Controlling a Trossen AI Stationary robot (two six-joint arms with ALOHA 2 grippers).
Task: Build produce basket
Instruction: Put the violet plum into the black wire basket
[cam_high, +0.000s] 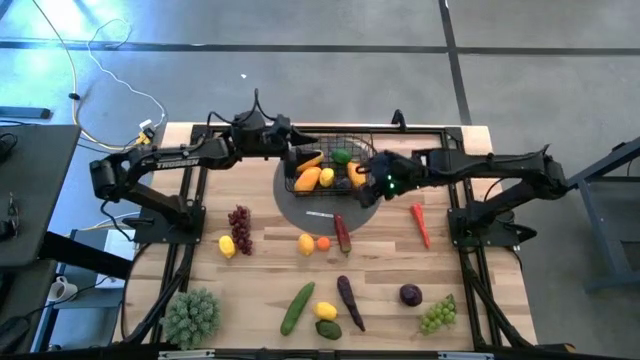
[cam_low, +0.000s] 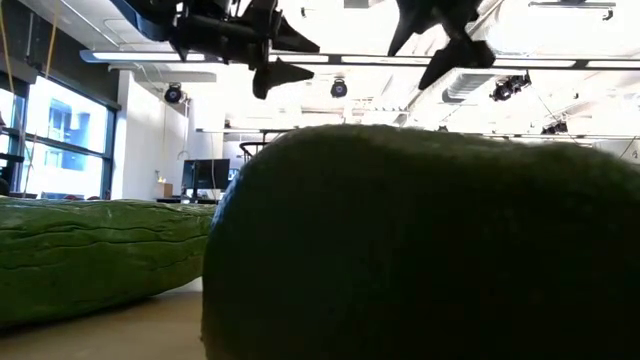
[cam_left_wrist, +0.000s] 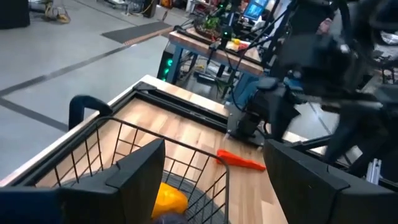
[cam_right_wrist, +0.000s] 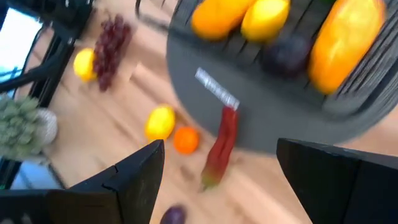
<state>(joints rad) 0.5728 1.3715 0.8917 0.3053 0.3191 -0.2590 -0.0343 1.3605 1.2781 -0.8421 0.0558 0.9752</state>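
The black wire basket (cam_high: 318, 150) stands on a flat grey round disc (cam_high: 322, 208) at the far middle of the table. It holds orange-yellow fruits (cam_high: 308, 179), a lemon (cam_high: 327, 177) and a green fruit (cam_high: 342, 156). My left gripper (cam_high: 293, 150) hangs open over the basket's far left corner; in its wrist view (cam_left_wrist: 214, 155) the basket rim (cam_left_wrist: 124, 124) and a yellow fruit (cam_left_wrist: 168, 200) show below it. My right gripper (cam_high: 368, 172) hangs open over the basket's right side, with nothing between its fingers (cam_right_wrist: 221, 149).
Loose produce lies on the wood: purple grapes (cam_high: 240, 228), lemons (cam_high: 227, 246) (cam_high: 306, 243), a small orange (cam_high: 323, 242), a dark red chili (cam_right_wrist: 221, 146), a carrot, a cucumber (cam_high: 297, 307), an eggplant (cam_high: 350, 302), a plum (cam_high: 410, 294) and green grapes (cam_high: 438, 314).
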